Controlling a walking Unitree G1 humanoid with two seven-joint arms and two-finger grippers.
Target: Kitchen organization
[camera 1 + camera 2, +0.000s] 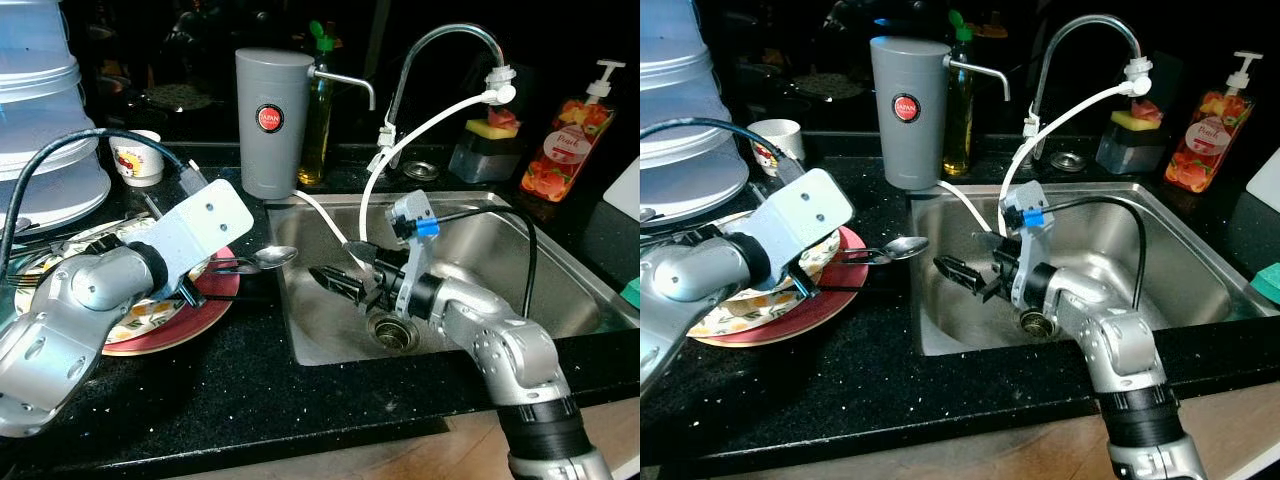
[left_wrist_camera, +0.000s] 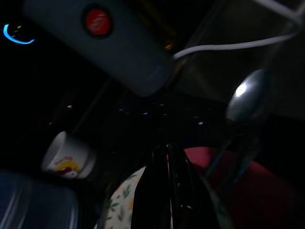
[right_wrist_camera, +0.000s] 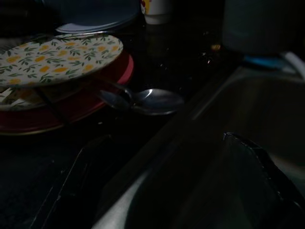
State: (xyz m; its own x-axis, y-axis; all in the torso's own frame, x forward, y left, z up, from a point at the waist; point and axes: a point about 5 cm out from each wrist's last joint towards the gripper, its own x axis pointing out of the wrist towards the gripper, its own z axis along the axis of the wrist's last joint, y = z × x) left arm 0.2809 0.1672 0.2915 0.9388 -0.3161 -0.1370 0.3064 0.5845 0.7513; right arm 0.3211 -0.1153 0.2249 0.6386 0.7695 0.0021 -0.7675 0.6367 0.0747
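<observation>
Left tool (image 1: 215,283) is beside a shiny steel spoon (image 1: 262,259) near the sink.

Fingers closed, holding nothing at centre-left over the red plate (image 1: 190,322); right tool (image 1: 345,268) is waiting open—keep it level crossing the desk (image 1: 250,380).

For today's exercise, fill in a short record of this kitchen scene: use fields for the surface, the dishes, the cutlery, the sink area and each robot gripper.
Surface: black speckled stone counter
Dishes: flower-patterned plate stacked on a red plate, left of the sink
Cutlery: shiny metal spoon, bowl end over the counter beside the sink edge
Sink area: stainless steel sink, curved chrome tap, grey cylindrical water filter
Left gripper: fingers together, over the plates
Right gripper: open, over the sink, pointing toward the spoon
</observation>
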